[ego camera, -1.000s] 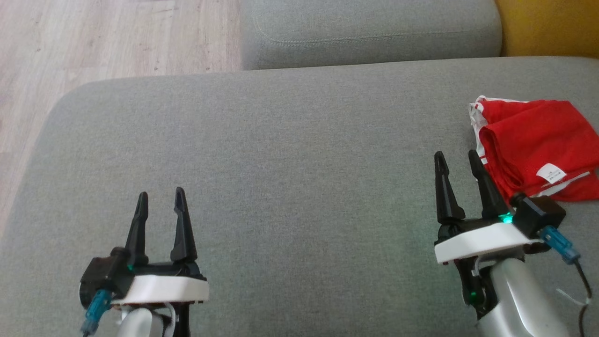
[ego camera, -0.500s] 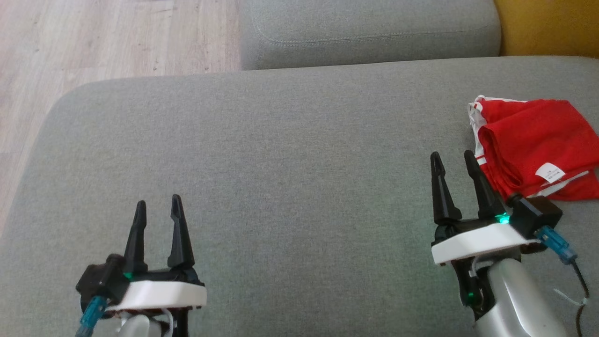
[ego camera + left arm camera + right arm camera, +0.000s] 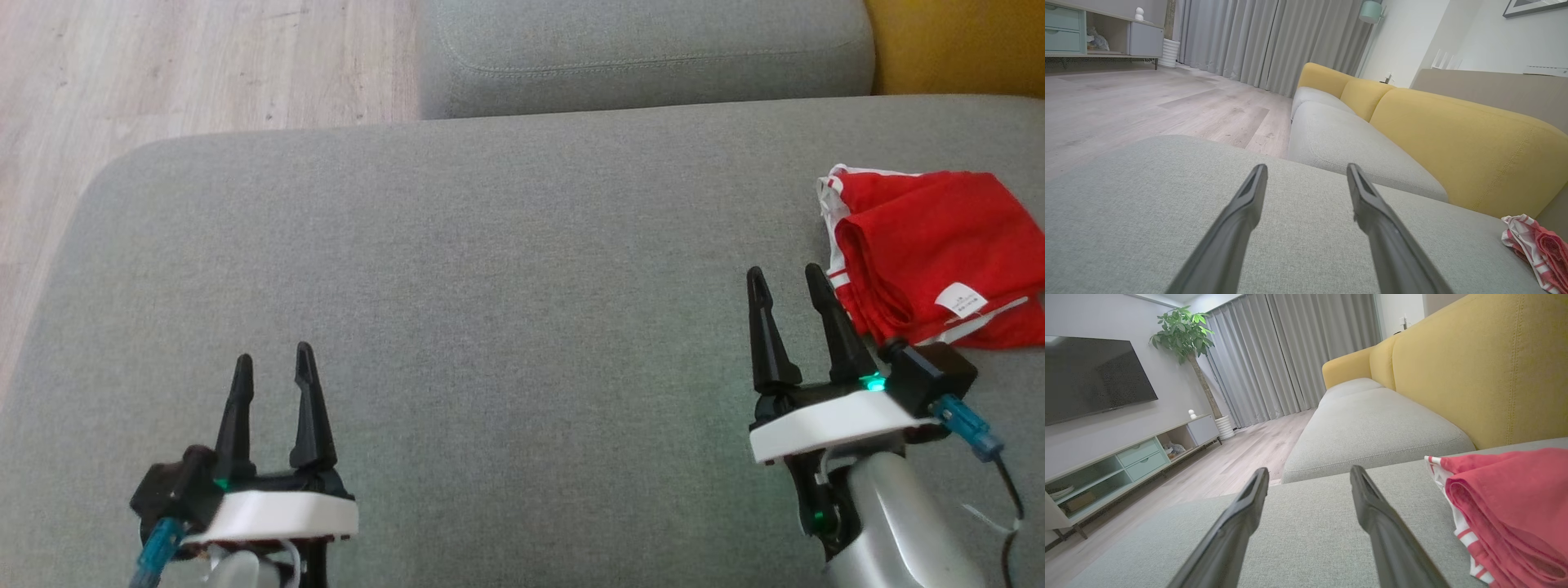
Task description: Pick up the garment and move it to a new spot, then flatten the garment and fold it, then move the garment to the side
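Observation:
The garment (image 3: 931, 245) is red with white trim and a white label, lying folded at the right end of the grey seat cushion (image 3: 490, 286). It also shows at the right of the right wrist view as the garment (image 3: 1511, 510), and far right in the left wrist view (image 3: 1537, 249). My right gripper (image 3: 786, 276) stands open just left of the garment, nothing between its fingers. Near the lower left, my left gripper (image 3: 273, 359) is open and empty, far from the cloth.
A second grey cushion (image 3: 645, 57) lies beyond the seat, with the yellow sofa back (image 3: 955, 45) at the top right. Wooden floor (image 3: 163, 73) runs past the cushion's left edge. A TV unit (image 3: 1126, 461) and plant (image 3: 1184, 330) stand across the room.
Both grippers have barely moved. The garment has stayed where it was.

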Motion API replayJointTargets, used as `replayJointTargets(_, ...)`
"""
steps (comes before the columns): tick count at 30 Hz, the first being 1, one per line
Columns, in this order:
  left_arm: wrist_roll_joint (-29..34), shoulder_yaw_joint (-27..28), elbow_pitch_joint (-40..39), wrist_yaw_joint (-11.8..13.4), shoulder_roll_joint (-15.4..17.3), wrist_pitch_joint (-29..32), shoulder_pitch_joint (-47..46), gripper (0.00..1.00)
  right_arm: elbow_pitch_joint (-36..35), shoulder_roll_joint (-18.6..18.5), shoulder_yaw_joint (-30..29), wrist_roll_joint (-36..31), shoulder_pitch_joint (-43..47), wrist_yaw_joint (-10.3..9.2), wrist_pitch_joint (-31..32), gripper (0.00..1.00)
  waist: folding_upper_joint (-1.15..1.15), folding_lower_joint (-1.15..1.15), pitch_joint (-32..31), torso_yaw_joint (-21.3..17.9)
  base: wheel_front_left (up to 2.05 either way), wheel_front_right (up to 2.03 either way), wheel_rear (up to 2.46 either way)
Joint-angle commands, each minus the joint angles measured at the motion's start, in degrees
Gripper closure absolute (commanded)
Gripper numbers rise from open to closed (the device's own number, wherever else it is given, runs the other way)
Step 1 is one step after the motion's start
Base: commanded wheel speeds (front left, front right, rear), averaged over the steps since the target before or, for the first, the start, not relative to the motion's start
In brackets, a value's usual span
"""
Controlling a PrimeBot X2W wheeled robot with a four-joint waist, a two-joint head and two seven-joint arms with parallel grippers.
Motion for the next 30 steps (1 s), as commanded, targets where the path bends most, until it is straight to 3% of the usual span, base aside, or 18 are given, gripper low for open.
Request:
replayJointTargets(1,0.0,0.0,0.0,0.0,0.0,0.0,0.0,1.0,0.0,0.0,0.0,0.0,0.0,0.0,0.0,1.0,0.0,0.0,0.0,0.0,0.0,0.0,0.0)
replayJointTargets(5,0.0,-0.5,3.3,0.0,0.0,0.0,1.1,1.0,3.0,0.1,0.1,0.0,1.5,0.0,0.1,1.0,0.0,0.0,0.0,0.0,0.0,0.0,0.0)
replayJointTargets(30,-13.2,2.2,2.8,-1.1,0.0,4.1,0.2,1.0,1.3,-0.4,-2.1,14.7,2.2,-0.01,3.5,1.0,0.0,0.0,-0.3,0.0,0.0,0.0,0.0)
